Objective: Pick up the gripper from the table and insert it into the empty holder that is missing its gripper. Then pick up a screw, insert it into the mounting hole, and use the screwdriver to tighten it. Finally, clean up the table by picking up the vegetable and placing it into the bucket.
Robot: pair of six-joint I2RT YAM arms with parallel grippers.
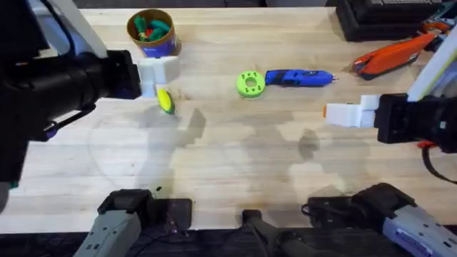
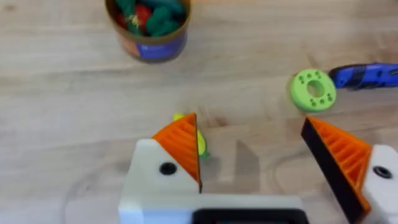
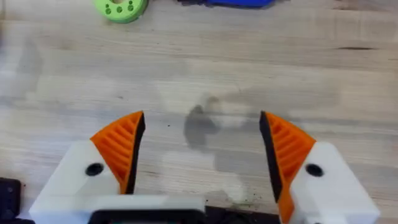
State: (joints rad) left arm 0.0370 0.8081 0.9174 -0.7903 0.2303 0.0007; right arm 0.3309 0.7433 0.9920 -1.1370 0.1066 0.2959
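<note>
The yellow-green vegetable (image 1: 166, 101) lies on the wooden table just in front of the bucket (image 1: 151, 32), which holds red and green toys. My left gripper (image 1: 158, 75) hovers over it, open; in the left wrist view one orange-tipped finger (image 2: 181, 146) covers most of the vegetable (image 2: 201, 142), with the bucket (image 2: 148, 38) beyond. The blue screwdriver (image 1: 300, 77) lies at centre right. My right gripper (image 3: 202, 127) is open over bare wood, both fingers orange-tipped, near the screwdriver (image 3: 224, 2). The loose gripper piece, the empty holder and the screw are out of view.
A lime-green round disc with holes (image 1: 250, 83) sits at the screwdriver's left end. An orange and black tool (image 1: 389, 57) and dark equipment (image 1: 378, 18) lie at the back right. Both arm bases stand along the front edge.
</note>
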